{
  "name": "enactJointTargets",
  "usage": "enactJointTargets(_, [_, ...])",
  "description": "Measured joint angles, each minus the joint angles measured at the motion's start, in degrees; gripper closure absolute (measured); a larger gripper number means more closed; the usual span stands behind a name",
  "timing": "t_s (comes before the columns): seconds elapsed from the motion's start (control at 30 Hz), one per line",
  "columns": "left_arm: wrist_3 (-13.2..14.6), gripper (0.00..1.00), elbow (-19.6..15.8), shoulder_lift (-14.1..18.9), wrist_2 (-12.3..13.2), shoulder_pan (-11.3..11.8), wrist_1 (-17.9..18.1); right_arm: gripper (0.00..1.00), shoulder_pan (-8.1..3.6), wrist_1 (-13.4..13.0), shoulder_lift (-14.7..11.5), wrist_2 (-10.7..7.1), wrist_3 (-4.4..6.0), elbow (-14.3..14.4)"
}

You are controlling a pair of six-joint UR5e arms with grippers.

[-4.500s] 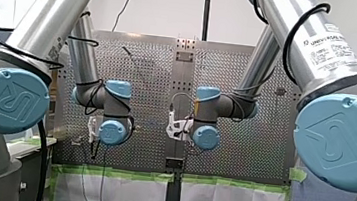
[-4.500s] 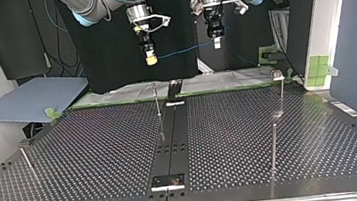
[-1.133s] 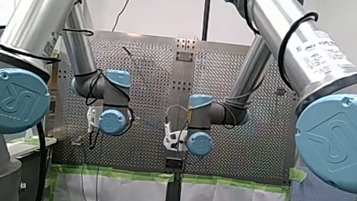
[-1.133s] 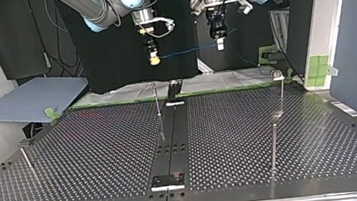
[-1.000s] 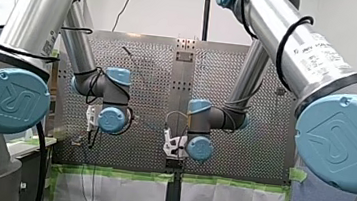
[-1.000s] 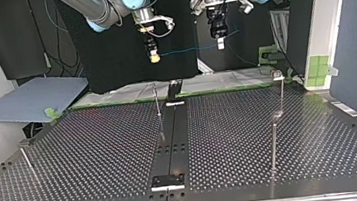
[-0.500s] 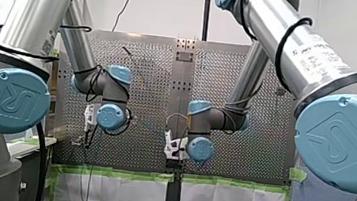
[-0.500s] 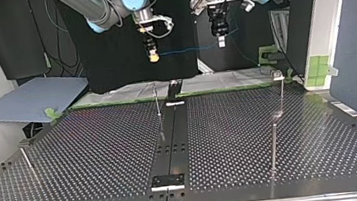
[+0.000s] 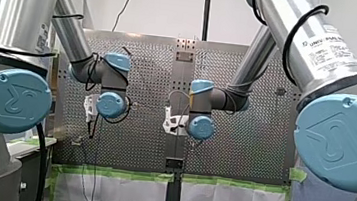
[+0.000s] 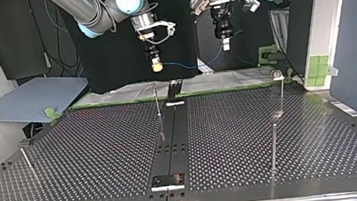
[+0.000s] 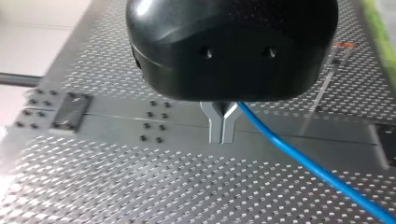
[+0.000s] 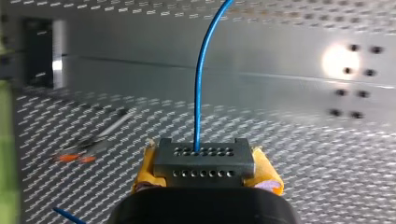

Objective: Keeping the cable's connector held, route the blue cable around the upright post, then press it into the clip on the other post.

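Two grippers hang well above the perforated metal bench (image 10: 96, 154), neither touching it. In the top view my right gripper (image 10: 156, 66) shows left of centre and my left gripper (image 10: 224, 44) right of centre, both above the bench's far edge in that view. The thin blue cable (image 10: 190, 68) sags between them in a shallow loop that hangs clear of the bench and of both posts. My right gripper is clenched on the grey rectangular connector block (image 12: 204, 158), with its yellow pads (image 12: 145, 169) against the block's two ends; the cable leaves the block's perforated face and runs ahead of the gripper. My left gripper's metal fingers (image 11: 215, 126) are brought together on the cable, which emerges beside them and runs away over the holes. The thin upright metal post (image 10: 156, 100) stands near the far edge, just left of the smooth dark centre strip (image 10: 171, 141) in the top view; the right gripper's pads show above its top with a gap between. The upright metal post with the clip (image 10: 282, 97) stands near the far right corner in that view, its clip (image 10: 277, 75) at the top, well apart from the cable and from both grippers. Perforated surface runs between the two posts and from them to the near edge.
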Motion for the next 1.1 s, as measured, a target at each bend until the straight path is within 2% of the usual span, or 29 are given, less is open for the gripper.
enactJointTargets(0.13, [-1.98, 1.0, 0.82, 2.14, -0.07, 0.82, -1.76, 1.0, -0.07, 2.0, -2.45, -0.35, 0.28, -2.23])
enactJointTargets(0.3, [-2.99, 1.0, 3.11, 4.96, -0.36, 1.97, -4.54, 1.0, -0.16, 4.56, -5.09, -1.28, 0.41, -4.83])
enactJointTargets(0.67, [-6.22, 1.0, 8.99, 10.9, -1.41, 5.07, -10.45, 1.0, -0.36, 10.05, -10.61, -6.42, 1.48, -10.01])
enactJointTargets(0.8, [-6.91, 1.0, 11.25, 13.15, -0.05, 7.0, -12.7, 1.0, -0.41, 11.78, -12.48, -8.3, 1.84, -11.89])
enactJointTargets(1.03, [-7.47, 1.0, 14.73, 14.58, 3.26, 10.42, -16.17, 1.0, -0.45, 12.74, -13.85, -11.82, 3.91, -15.44])
enactJointTargets(1.1, [-7.61, 1.0, 15.9, 15.09, 4.45, 11.59, -17.39, 1.0, -0.45, 13.03, -13.88, -12.25, 4.22, -16.25])
